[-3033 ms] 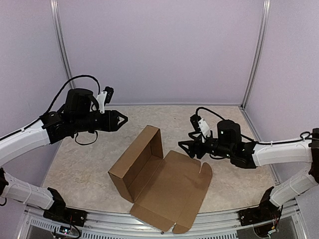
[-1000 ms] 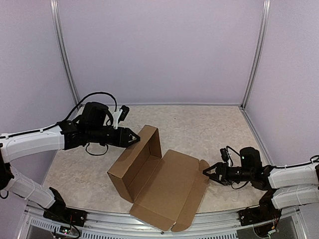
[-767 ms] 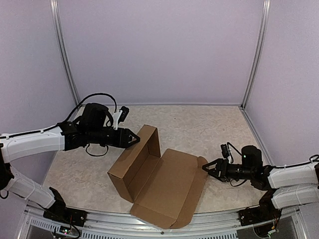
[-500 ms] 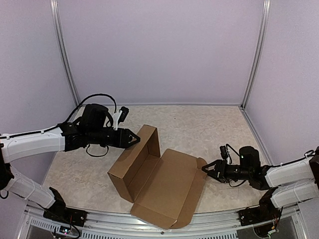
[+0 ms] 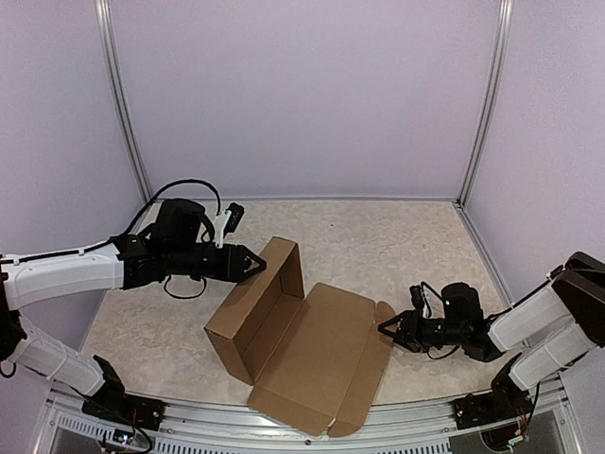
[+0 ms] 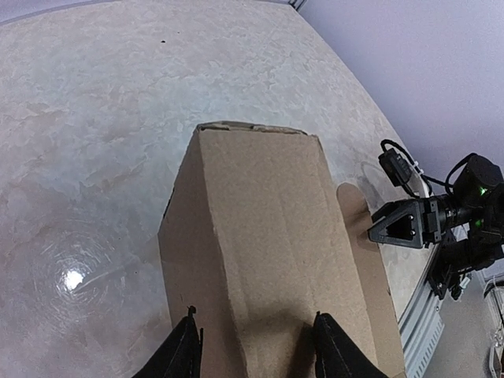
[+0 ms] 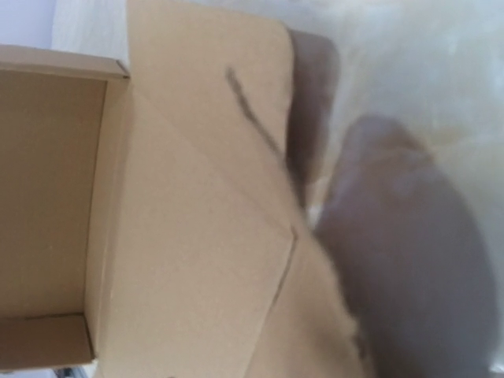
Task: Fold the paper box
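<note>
The box lies on the table, near its front edge and between the two arms. Its tray part is on the left with the walls standing up, and the lid lies open and flat toward the right, with a rounded flap at its right edge. The left gripper is raised, just beside the far left corner of the tray, at the outer side of the tall wall. In the left wrist view its two fingers stand apart and the brown wall shows between and behind them; they hold nothing that I can see. The right gripper is low over the table and its tip is at the flap. In the right wrist view one dark finger is blurred and lies very close to the flap edge, so I cannot tell if the jaws have closed on the cardboard or only stand around it.
</note>
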Tool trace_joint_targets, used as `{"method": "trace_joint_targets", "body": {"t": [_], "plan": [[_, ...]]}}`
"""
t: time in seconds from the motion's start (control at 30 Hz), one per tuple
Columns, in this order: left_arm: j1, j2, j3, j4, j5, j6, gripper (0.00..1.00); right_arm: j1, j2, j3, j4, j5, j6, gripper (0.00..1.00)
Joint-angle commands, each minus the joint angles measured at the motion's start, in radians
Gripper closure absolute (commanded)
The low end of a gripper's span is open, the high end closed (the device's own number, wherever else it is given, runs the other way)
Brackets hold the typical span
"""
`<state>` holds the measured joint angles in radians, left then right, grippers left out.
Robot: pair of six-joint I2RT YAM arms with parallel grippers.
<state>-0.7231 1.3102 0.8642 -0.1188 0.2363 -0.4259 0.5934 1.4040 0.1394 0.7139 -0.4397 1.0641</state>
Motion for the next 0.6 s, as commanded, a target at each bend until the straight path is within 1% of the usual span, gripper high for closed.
{"method": "trace_joint_targets", "body": {"t": [0.0, 0.13, 0.23, 0.37, 0.43, 0.57], "plan": [[0.005, 0.005, -0.021, -0.003, 0.009, -0.007, 0.54, 0.017, 0.054, 0.018, 0.142, -0.011, 0.031, 0.61], [0.006, 0.001, -0.019, -0.003, 0.008, -0.004, 0.54, 0.022, 0.062, 0.027, 0.161, -0.025, 0.032, 0.76], [0.008, -0.007, -0.017, -0.006, 0.007, -0.002, 0.54, 0.024, 0.040, 0.038, 0.142, -0.028, 0.020, 0.84], [0.011, -0.022, -0.016, -0.011, 0.003, 0.000, 0.54, 0.023, -0.019, 0.069, 0.057, -0.028, -0.019, 0.93], [0.012, -0.031, -0.015, -0.016, 0.003, 0.002, 0.53, 0.023, -0.051, 0.092, -0.011, -0.024, -0.046, 1.00], [0.014, -0.066, -0.008, -0.036, -0.006, 0.013, 0.53, 0.023, -0.114, 0.169, -0.191, -0.016, -0.131, 1.00]]}}
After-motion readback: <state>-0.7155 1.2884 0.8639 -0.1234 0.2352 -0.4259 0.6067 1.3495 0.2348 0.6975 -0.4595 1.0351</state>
